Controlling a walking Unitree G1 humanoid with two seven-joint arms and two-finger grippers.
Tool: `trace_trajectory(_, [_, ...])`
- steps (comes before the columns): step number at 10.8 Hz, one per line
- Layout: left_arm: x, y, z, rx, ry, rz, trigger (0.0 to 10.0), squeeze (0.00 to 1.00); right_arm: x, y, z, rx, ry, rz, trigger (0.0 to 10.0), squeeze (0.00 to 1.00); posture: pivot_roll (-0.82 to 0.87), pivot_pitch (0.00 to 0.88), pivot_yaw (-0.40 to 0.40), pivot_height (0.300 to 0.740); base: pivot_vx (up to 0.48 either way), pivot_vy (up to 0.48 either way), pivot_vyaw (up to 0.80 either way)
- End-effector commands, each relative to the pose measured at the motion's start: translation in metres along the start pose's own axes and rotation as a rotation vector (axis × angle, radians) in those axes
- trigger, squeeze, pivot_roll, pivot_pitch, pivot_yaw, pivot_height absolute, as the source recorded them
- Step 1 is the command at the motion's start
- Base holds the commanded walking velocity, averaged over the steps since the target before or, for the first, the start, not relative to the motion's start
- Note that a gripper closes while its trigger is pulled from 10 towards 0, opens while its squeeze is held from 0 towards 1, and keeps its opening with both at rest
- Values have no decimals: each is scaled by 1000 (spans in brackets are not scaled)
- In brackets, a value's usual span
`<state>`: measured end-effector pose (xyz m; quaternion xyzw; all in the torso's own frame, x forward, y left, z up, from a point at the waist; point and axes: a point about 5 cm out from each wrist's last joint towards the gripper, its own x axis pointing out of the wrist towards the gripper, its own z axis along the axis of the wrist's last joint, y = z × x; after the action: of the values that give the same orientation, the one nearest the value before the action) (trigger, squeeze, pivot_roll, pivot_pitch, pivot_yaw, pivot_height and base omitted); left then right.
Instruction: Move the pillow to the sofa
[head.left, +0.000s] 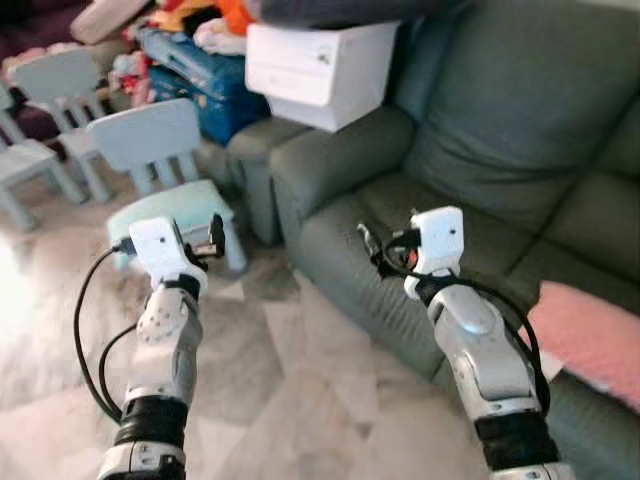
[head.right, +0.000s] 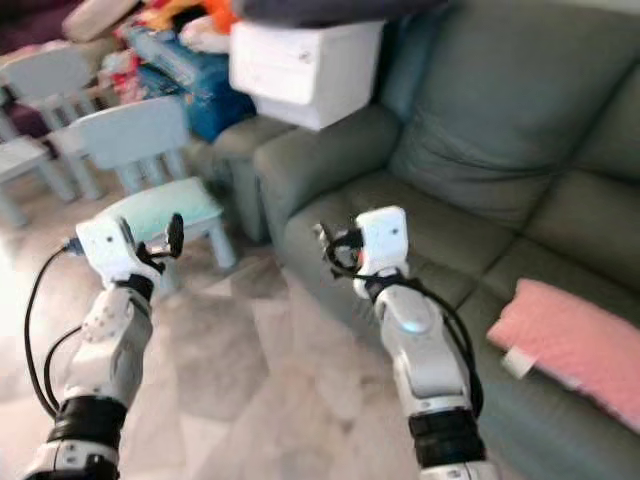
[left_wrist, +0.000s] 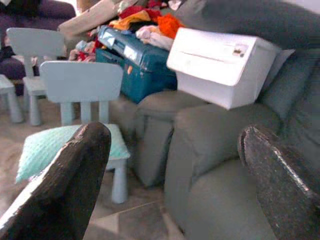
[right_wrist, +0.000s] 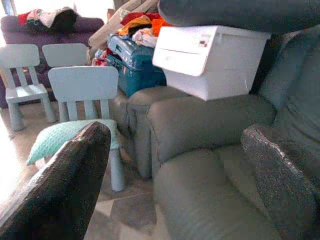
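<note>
Holding both pincers wide and empty, we see our left pincer (head.left: 214, 238) nearer the mint pillow (head.left: 165, 212) lying on the small chair (long axis crosswise) than our right pincer (head.left: 372, 250), over the sofa (head.left: 470, 150).

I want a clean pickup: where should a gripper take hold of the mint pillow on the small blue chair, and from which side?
Probably the pillow's front edge, which overhangs the chair's seat; come from the open floor side, since the backrest blocks the rear. It lies flat and looks soft, so pinch the rim. Left gripper is nearest.
</note>
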<state>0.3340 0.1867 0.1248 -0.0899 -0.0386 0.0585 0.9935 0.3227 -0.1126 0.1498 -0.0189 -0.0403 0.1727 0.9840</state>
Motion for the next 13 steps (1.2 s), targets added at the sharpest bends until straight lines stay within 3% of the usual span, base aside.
trace_trajectory(1, [0, 9, 4, 14, -11, 19, 10000, 0, 4, 10, 7, 2, -32, 34, 10000, 0, -198, 42, 25, 740, 412, 244, 0])
trace_trajectory(5, [-2, 9, 2, 11, -3, 24, 10000, 0, 2, 13, 6, 1, -31, 44, 10000, 0, -195, 54, 23, 740, 404, 259, 286])
trace_trajectory(10, [-2, 9, 0, 23, 6, 21, 10000, 0, 3, 11, 6, 2, -29, 34, 10000, 0, -198, 58, 21, 740, 400, 264, 0])
trace_trajectory(13, [-2, 9, 1, 38, 2, 23, 10000, 0, 2, 11, 6, 1, -31, 33, 10000, 0, -198, 59, 21, 740, 464, 0, 0])
